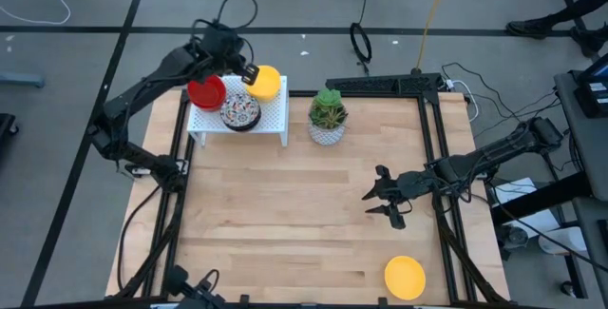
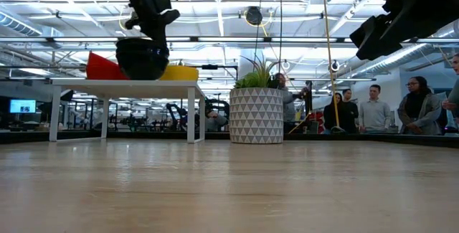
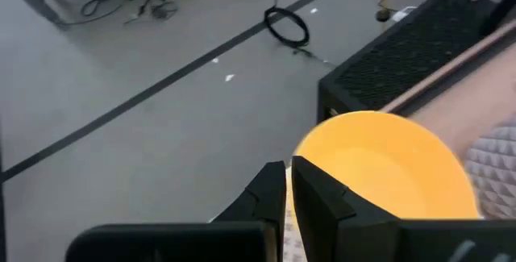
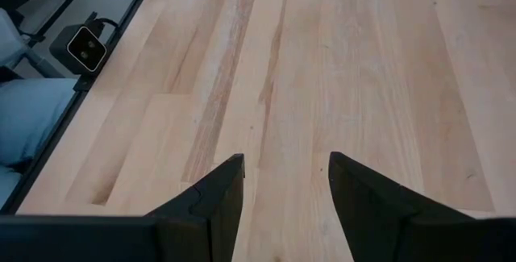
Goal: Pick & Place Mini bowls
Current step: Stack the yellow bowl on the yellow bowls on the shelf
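A white rack (image 1: 275, 124) stands at the table's far left. A red mini bowl (image 1: 205, 92) and a floral mini bowl (image 1: 239, 111) rest on its top. A yellow mini bowl (image 1: 266, 83) is at the rack's far right corner, and my left gripper (image 1: 249, 73) is shut on it. In the low view this bowl (image 2: 183, 72) is level with the rack top (image 2: 122, 82). Another yellow mini bowl (image 1: 405, 277) lies on the table at the near right. My right gripper (image 1: 378, 202) hovers open over bare table right of centre. My left gripper has the yellow bowl's rim (image 3: 300, 159) on its left side. One finger (image 3: 322, 201) stands inside the bowl and the other outside. The fingers slant down from the far left. The bowl sits upright at the rack top; whether it rests there I cannot tell.
A white patterned pot with a green plant (image 1: 328, 119) stands just right of the rack. Black frame rails (image 1: 432, 157) run along the table's sides. Bare wood fills the table's middle and near left. People stand beyond the far edge (image 2: 373, 107).
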